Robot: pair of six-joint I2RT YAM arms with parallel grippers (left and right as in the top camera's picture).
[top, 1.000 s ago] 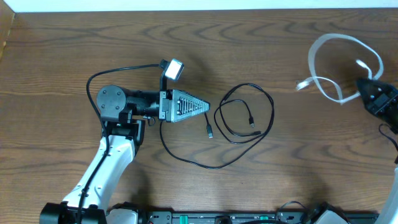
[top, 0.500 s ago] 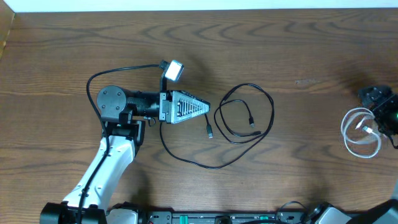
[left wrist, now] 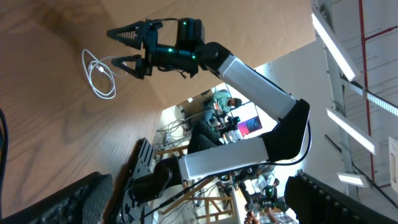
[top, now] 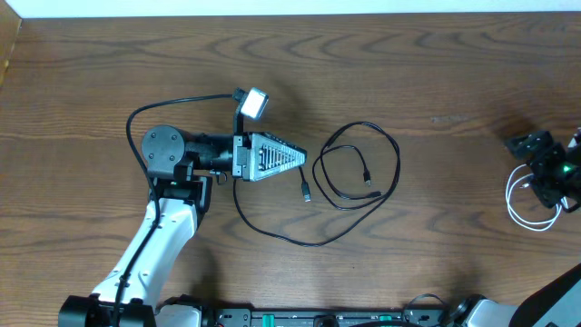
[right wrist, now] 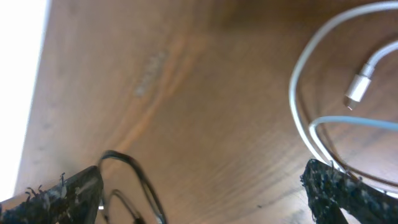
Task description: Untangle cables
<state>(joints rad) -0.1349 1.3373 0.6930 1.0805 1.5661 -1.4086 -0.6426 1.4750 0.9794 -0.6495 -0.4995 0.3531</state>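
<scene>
While the left pincer [top: 304, 156] hangs left of the table's middle with its fingers spread wide and nothing between them, the right pincer [left wrist: 112, 47] hovers at the right edge of the table [top: 109, 73], its jaws likewise parted and empty. Just beside and partly beneath it, the white cable [right wrist: 293, 93] lies in a loose coil flat on the wood, its silvery plug end resting inside the loop; whether a fingertip touches the cord I cannot tell. Well apart from that, the two black cables [top: 398, 168] lie near the middle, just right of the left pincer's tip, in overlapping loops with one long curve sweeping toward the near edge. Two small plug ends lie inside those loops. Whether the black cords are knotted or merely overlapping is unclear.
</scene>
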